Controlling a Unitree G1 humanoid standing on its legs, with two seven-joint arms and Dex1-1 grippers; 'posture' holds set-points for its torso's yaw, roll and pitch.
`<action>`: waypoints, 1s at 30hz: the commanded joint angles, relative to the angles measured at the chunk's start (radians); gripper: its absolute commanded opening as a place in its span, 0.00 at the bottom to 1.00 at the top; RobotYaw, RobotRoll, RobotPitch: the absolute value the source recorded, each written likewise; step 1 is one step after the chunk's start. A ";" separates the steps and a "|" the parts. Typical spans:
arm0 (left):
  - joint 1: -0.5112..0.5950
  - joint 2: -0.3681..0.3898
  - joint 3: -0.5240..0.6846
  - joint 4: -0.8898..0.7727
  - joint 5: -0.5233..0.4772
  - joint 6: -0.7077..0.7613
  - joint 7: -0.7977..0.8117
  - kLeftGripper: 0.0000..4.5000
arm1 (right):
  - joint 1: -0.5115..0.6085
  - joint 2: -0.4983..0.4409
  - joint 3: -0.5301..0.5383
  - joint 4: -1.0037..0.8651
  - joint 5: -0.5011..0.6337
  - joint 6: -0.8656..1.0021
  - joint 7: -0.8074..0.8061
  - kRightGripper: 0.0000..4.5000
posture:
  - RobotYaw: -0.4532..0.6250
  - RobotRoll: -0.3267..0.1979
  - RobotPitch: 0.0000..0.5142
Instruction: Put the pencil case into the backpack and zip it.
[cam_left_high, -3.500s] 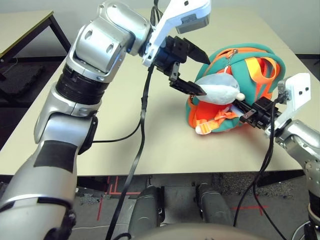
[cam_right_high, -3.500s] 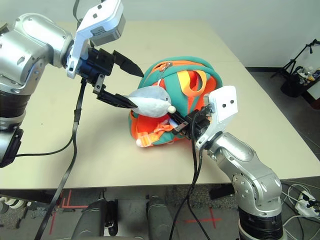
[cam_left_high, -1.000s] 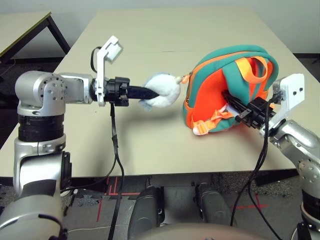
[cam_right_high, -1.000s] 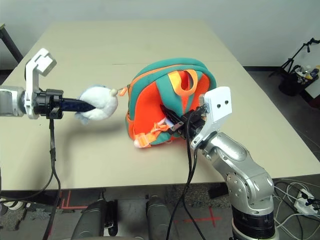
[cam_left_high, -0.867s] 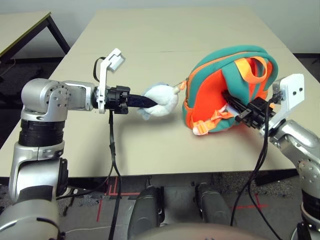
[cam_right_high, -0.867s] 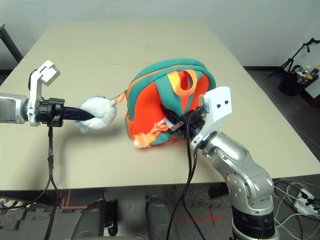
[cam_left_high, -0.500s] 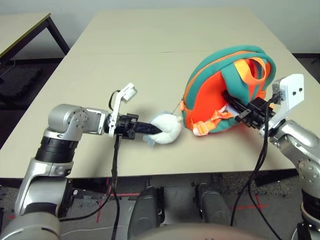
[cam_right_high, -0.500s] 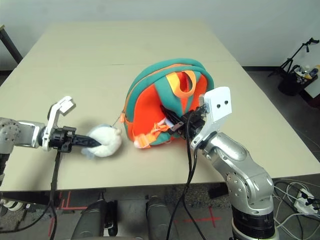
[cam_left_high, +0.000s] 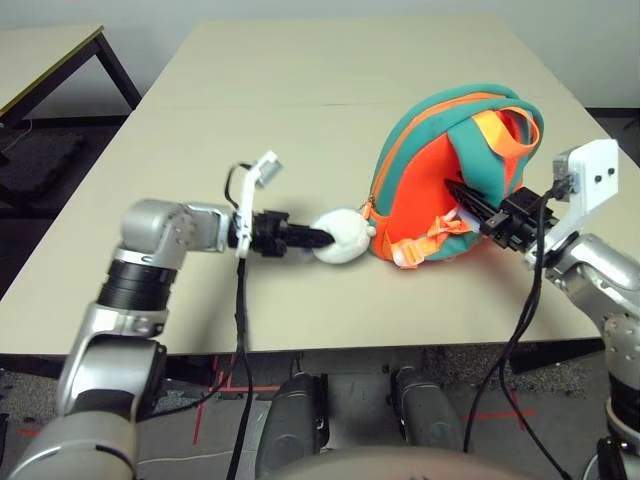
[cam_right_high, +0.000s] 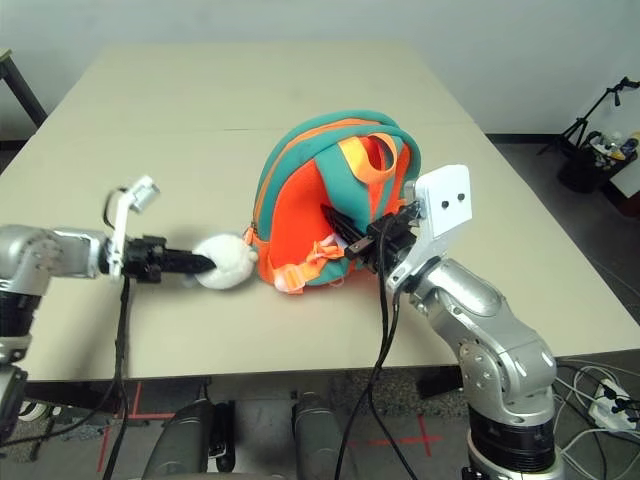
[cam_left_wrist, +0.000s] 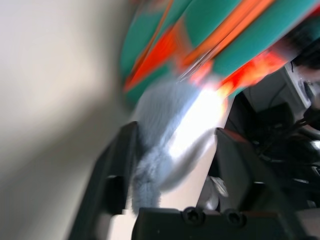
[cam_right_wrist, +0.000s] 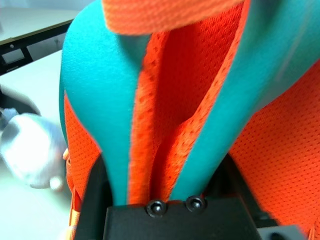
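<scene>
Looking down on the backpack (cam_left_high: 420, 170), upright toward the right front of the table (cam_left_high: 300, 110), strap side turned to the right arm. Reaching in low from the left with the left gripper (cam_left_high: 318, 238), fingers closed on either side of the charm (cam_left_high: 345, 237), pinching it. Finding that charm on the table just beside the backpack's lower corner, at the bottom end of the zip (cam_left_high: 398, 150); judged to serve as a pull handle for the slider, hence the hold there. Bracing from the other side with the right gripper (cam_left_high: 472, 205), partly open, a fold of strap (cam_right_wrist: 150, 125) between the fingers rather than clamped; probably there to stop the backpack sliding or tipping against a zip pull. Reading the zip as closed along the seam in view, so likely the pencil case inside already, though cannot confirm. Plenty of bare table behind and to the left for drawing an arm away; less in front, near the table edge. Best to back out level, minding the loose strap ends for snags.
</scene>
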 joint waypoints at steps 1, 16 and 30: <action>-0.056 0.071 0.063 -0.087 -0.122 0.139 -0.051 1.00 | 0.053 -0.069 -0.084 -0.094 0.118 0.093 0.005 0.75 | 0.29 0.62 0.17; -0.002 0.118 0.337 -0.082 -0.242 0.225 0.216 1.00 | 0.422 -0.455 -0.656 -0.067 0.891 0.243 -0.291 0.99 | 0.26 0.62 0.17; 0.377 -0.208 0.379 0.106 0.381 -0.862 0.609 1.00 | 0.151 -0.321 -0.242 0.517 0.106 -0.203 -0.054 0.99 | 0.39 0.62 0.15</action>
